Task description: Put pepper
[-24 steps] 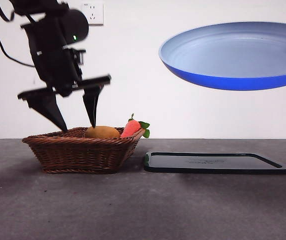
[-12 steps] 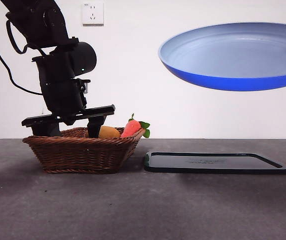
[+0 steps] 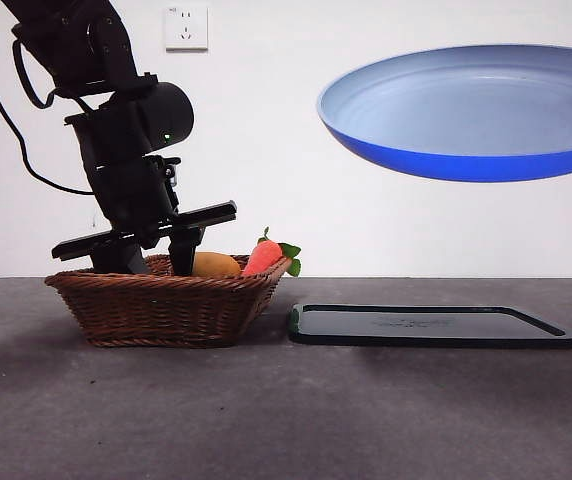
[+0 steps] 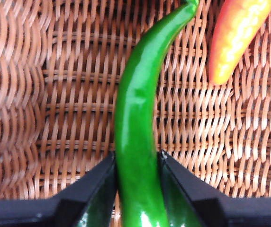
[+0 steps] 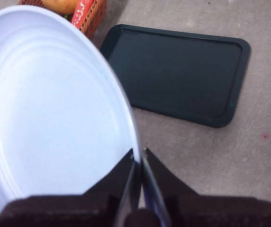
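Observation:
The pepper (image 4: 135,118), long, glossy and green, lies on the floor of the wicker basket (image 4: 55,94). My left gripper (image 4: 136,158) is down inside the basket (image 3: 166,305), and its two jaws press on both sides of the pepper's thick part. In the front view the left gripper (image 3: 151,255) dips behind the basket's rim, and the pepper is hidden by the wall. My right gripper (image 5: 140,158) is shut on the rim of a blue plate (image 5: 50,109) and holds it high at the right (image 3: 466,110).
A red-orange item (image 4: 235,38) lies beside the pepper and shows at the basket's right rim (image 3: 263,256), next to a rounded yellow-orange fruit (image 3: 216,265). A dark flat tray (image 3: 426,325) lies on the table right of the basket, below the plate (image 5: 173,73).
My left gripper has come down from above the basket into it, and its jaws stand closer together than before. The plate and the right arm have not moved.

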Available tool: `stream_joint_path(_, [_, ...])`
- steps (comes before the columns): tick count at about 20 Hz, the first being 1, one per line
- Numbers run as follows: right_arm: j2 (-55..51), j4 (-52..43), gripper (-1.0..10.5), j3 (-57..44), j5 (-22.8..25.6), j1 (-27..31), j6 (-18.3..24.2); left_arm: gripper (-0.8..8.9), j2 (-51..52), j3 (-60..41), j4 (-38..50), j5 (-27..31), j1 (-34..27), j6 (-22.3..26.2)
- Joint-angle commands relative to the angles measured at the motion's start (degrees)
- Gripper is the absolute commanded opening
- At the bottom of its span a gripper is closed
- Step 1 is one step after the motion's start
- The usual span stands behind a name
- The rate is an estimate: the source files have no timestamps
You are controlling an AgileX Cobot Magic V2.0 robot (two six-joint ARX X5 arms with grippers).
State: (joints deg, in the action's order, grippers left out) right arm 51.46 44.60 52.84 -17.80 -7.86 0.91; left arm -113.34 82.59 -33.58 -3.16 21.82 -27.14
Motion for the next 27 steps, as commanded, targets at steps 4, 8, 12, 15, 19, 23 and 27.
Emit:
stream_joint_path(4, [1.14,-0.76,0.1,1.03,-0.2,-0.09,-0.66,1.23,4.63,1.11,0.81,-0.44,0.33,-0.22])
stream_joint_path(8, [5.11,-0.87,0.1,1.03,-0.22,-0.09,-1.77,1.23,10.6,1.11,2.16,-6.29,0.48,0.2])
stream_joint_path(12, [12.44,-3.58,0.1,1.03,-0.31,-0.09,-5.18,1.23,16.68,1.11,2.23,-15.96,2.16,0.37])
stream_joint_path(15, [18.73,-6.71,0.1,1.03,-1.55,-0.26,-8.26,1.23,18.62,1.11,1.99,-22.8,5.46,0.94])
stream_joint_path(19, [24.06,-10.03,0.1,1.03,-6.14,-1.07,-12.26,1.24,17.7,1.09,-2.6,-19.26,12.87,7.8])
stream_joint_path(23, [24.76,-10.47,0.1,1.03,-6.25,-3.69,-13.57,1.24,14.99,1.09,-3.43,-11.21,19.04,12.74])
stream_joint_path(27, [24.76,-10.36,0.1,1.03,-6.25,-5.51,-14.43,1.24,11.61,1.09,-4.52,-8.83,21.7,15.23])
